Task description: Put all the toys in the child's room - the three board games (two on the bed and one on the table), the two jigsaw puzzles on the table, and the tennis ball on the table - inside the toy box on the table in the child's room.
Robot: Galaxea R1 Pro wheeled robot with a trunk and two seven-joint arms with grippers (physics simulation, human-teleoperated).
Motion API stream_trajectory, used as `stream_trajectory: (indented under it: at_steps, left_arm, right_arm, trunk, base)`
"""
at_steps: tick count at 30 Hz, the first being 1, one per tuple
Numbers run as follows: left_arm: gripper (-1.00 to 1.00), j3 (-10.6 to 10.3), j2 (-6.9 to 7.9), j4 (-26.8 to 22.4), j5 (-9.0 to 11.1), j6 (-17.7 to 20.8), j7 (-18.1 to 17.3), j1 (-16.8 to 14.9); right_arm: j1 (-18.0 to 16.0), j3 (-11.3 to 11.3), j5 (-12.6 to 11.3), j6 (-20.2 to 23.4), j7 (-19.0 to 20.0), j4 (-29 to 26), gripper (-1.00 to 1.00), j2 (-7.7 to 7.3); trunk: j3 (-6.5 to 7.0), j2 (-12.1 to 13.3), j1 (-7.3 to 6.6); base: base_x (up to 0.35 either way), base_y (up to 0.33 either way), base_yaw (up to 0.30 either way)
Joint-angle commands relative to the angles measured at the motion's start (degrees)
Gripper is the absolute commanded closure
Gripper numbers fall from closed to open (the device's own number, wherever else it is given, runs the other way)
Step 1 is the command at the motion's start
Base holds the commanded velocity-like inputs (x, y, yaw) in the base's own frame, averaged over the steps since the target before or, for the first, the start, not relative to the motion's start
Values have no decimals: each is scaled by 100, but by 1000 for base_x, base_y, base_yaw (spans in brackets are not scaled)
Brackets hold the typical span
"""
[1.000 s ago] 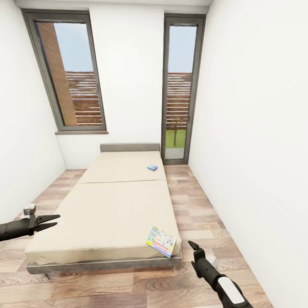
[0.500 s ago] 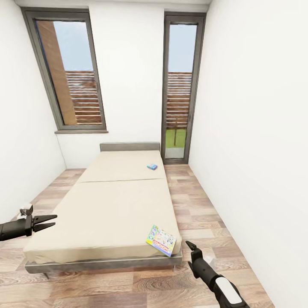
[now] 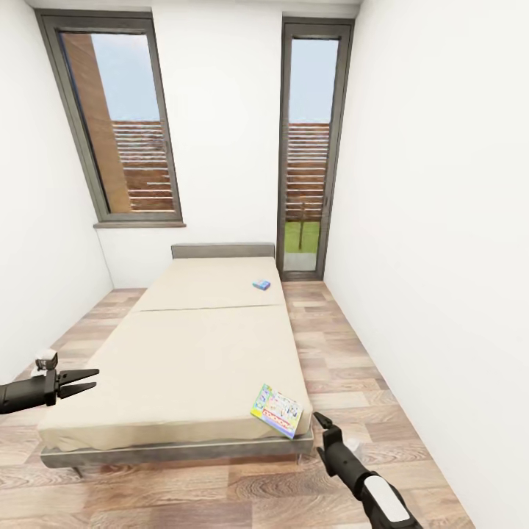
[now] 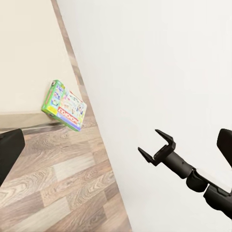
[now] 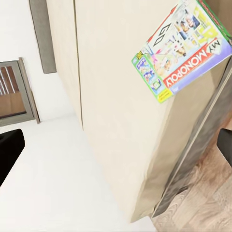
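Two board games lie on the beige bed (image 3: 184, 353). A green "Monopoly" box (image 3: 277, 411) sits at the near right corner, overhanging the edge, and a small blue box (image 3: 261, 284) lies near the headboard. My right gripper (image 3: 321, 420) hangs open just right of the Monopoly box and apart from it, over the floor. The left wrist view shows that gripper (image 4: 151, 142) with fingers spread and the box (image 4: 65, 105) beyond. The right wrist view looks at the box (image 5: 183, 48). My left gripper (image 3: 94, 378) is open and empty at the bed's near left side. The table, toy box, jigsaw puzzles and tennis ball are out of view.
White walls close in on both sides of the bed. A wood-plank floor strip (image 3: 345, 353) runs along its right side to a tall glass door (image 3: 308, 154). A window (image 3: 121, 125) is at the back left, above the grey headboard (image 3: 222, 251).
The whole view has shifted slightly, so the camera moved. My right gripper has edged left, closer to the Monopoly box. The left gripper has stayed at about the same height.
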Motion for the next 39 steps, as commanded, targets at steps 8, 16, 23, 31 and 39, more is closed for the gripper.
stream_trajectory:
  at_steps: [8,16,23,31,39]
  left_arm:
    - [-100,49,-18,7,-52,60,-27,-6]
    - [-100,48,-28,9,-55,60,-27,-6]
    - [-100,50,-43,17,-56,60,-27,-6]
    - [-100,54,-54,19,-59,60,-27,-6]
    - [-100,55,-63,24,-59,60,-27,-6]
  right_arm:
    - [-5,-49,-41,75,17,-12,-100,48]
    - [-5,-70,-57,95,12,2,-100,38]
    - [-5,-245,-326,347,39,16,-100,-19]
    - [-5,-603,-1429,1378,148,23,-100,-131]
    - [-5,-638,-1560,1385,165,24,-100,-183]
  trunk:
    - [-151,-327,177]
    - [-295,-648,352]
    - [-421,-929,506]
    - [-564,-1250,682]
    - [-708,-1570,858]
  base:
    - [0,0,0]
    - [0,0,0]
    - [0,0,0]
    - [0,0,0]
    - [0,0,0]
